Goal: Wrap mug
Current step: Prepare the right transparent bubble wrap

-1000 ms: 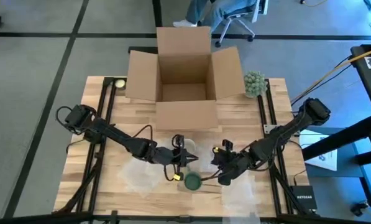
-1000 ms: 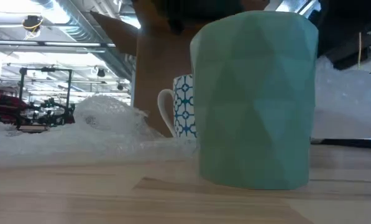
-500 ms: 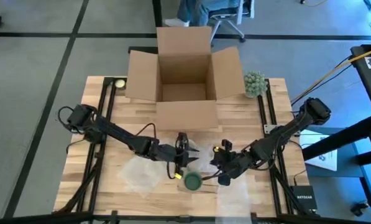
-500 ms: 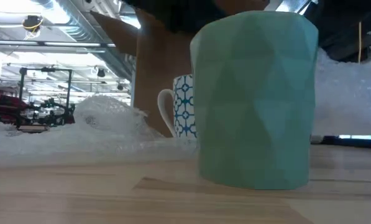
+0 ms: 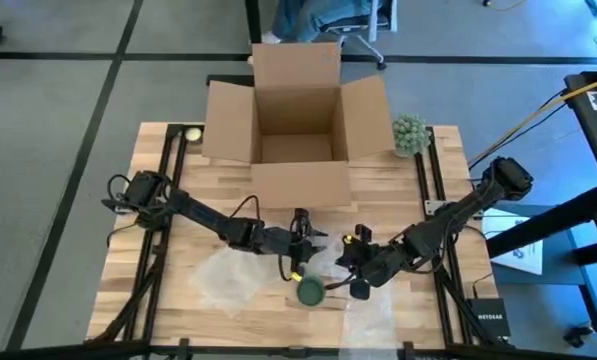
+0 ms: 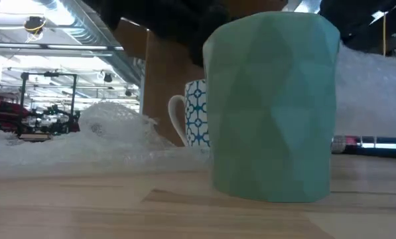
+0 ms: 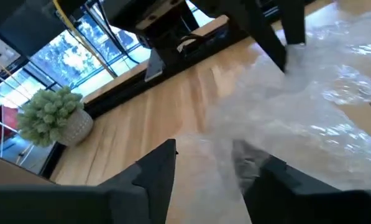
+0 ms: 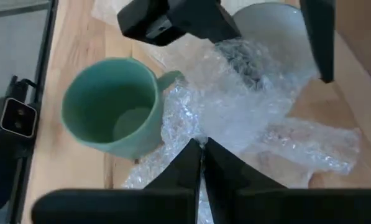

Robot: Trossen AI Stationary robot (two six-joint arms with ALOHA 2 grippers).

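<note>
The teal faceted ceramic mug (image 5: 311,291) stands upright and bare at the near middle of the wooden worktop (image 5: 378,190), so wrapping has barely begun. The right end effector (image 8: 202,163), fingers pressed together, pinches the crinkled clear bubble wrap sheet (image 8: 247,93) beside the mug. The left end effector (image 7: 207,171), fingers spread, hovers over that sheet just beyond the mug; pulling it around the mug remains.

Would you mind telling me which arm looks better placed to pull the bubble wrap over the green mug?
Probably the right: its tool is shut on the bubble wrap beside the green mug.
</note>
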